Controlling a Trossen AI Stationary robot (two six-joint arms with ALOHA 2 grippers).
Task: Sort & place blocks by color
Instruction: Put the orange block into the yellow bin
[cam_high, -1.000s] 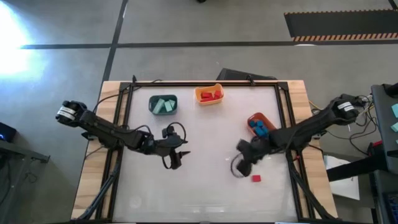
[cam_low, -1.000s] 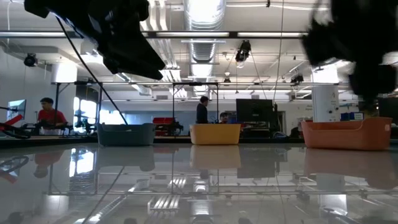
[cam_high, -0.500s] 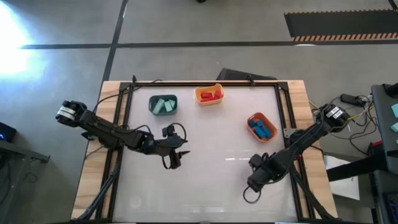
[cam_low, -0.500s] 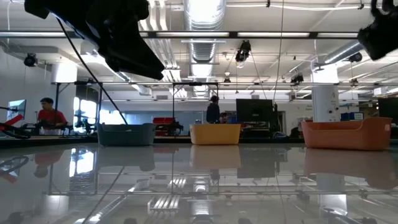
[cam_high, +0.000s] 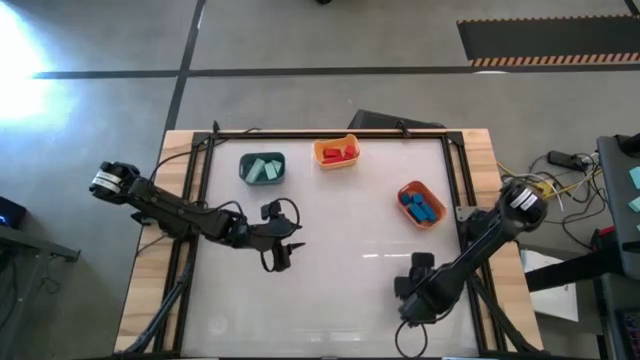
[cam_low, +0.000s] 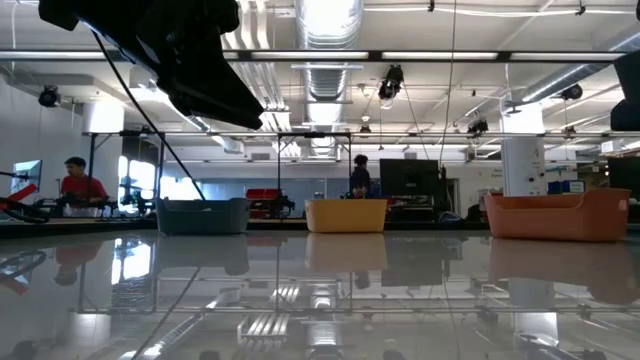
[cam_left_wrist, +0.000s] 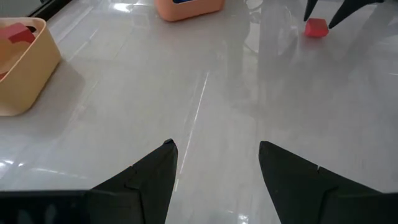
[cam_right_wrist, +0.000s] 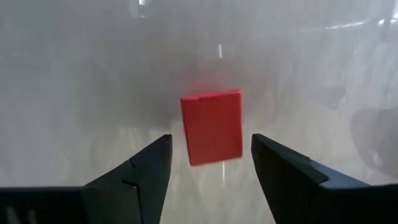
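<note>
A red block lies flat on the white table. My right gripper is open and points down at it, one finger on each side and apart from it. In the high view my right gripper hides this block. The left wrist view shows the same red block far off between the right arm's dark fingers. My left gripper is open over bare table left of the middle. Mint blocks lie in the teal bin, red blocks in the yellow-orange bin, and blue blocks in the orange bin.
The three bins stand along the table's far half, and in the low view they show in a row: teal bin, yellow-orange bin, orange bin. A black frame runs round the table. People show in the room behind.
My right gripper has swung from beside the orange bin toward the table's near edge and now stands over the red block, which has stayed where it was. A person has walked to the right in the room behind.
</note>
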